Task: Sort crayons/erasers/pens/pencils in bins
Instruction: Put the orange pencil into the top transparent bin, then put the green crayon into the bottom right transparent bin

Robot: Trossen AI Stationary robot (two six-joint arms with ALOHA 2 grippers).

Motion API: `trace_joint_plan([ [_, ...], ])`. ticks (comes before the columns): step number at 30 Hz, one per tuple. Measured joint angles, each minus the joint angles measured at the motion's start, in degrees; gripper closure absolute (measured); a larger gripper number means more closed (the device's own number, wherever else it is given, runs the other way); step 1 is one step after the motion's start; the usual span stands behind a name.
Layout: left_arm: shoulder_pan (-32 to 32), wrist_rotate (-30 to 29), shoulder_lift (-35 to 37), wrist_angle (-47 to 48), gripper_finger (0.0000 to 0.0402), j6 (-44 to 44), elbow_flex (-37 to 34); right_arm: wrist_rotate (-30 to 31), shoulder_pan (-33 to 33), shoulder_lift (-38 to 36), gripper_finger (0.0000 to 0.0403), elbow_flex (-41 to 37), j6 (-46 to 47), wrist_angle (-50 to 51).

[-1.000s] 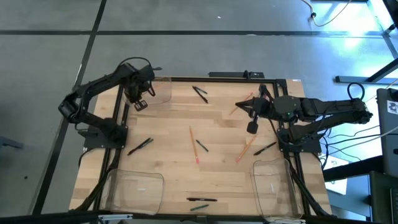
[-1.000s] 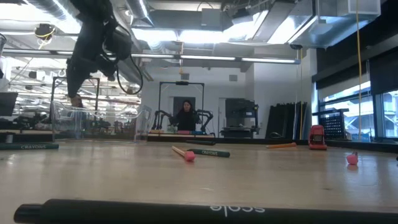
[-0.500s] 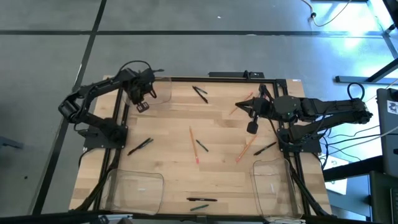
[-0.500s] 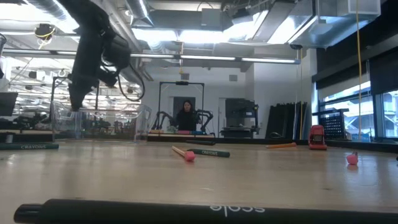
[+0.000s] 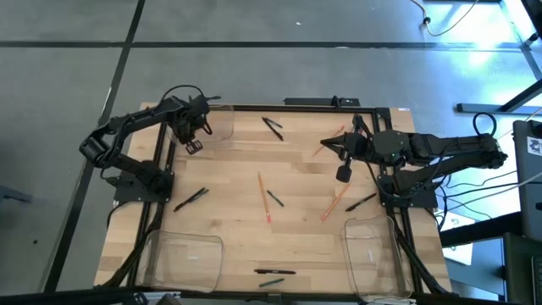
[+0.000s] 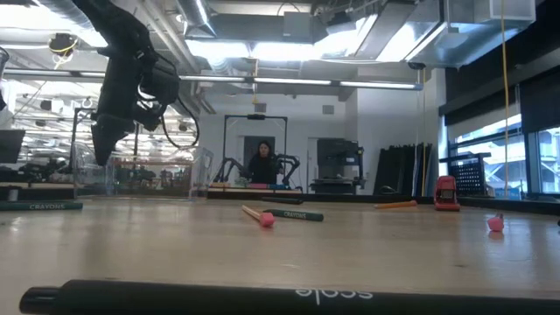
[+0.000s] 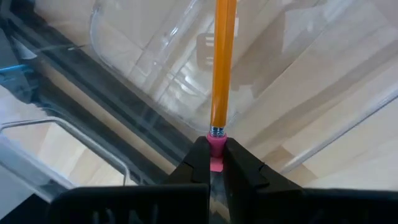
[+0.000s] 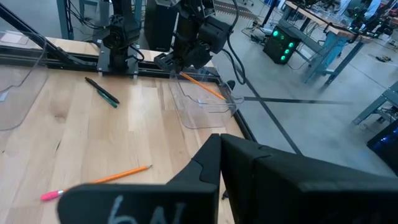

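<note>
My left gripper (image 5: 191, 135) hung over the far-left bin (image 5: 218, 124); my right gripper (image 5: 342, 161) waited above the table (image 5: 229, 212) (pencils (image 5: 263, 196) scattered).

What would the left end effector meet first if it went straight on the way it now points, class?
Probably the clear bin at the table's far left corner. The left end effector, shut on a pencil by its pink eraser end, points into that bin, so the pencil's far tip would likely touch it first; depth is unclear.

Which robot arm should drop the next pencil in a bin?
The left one, probably. Its gripper is shut on a pencil by the pink eraser end, right at the far-corner bin. The right gripper holds nothing and hangs shut over the table.
</note>
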State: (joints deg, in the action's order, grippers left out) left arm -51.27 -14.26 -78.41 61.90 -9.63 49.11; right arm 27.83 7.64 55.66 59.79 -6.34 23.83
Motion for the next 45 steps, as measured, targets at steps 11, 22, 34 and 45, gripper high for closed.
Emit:
trace_joint_plan([
  [11, 0.0, 0.0, 0.0, -4.0, 0.0392, 0.1, -2.6, 0.0, 0.0, 0.0, 0.039, 0.0, -0.1, 0.4],
  [22, 0.0, 0.6, 0.0, -4.7, 0.0362, 2.5, -2.6, 0.0, 0.0, 0.0, 0.039, 0.0, -0.2, 1.0],
  [34, 0.0, 3.2, 0.0, -6.5, 0.032, 2.6, -2.6, 0.0, 0.0, 0.0, 0.039, 0.0, -0.2, 1.0],
  [45, 2.0, 3.0, 4.8, -4.5, 0.0319, 10.2, 1.1, -1.4, 0.0, 0.0, 0.039, 0.0, -0.2, 0.7],
])
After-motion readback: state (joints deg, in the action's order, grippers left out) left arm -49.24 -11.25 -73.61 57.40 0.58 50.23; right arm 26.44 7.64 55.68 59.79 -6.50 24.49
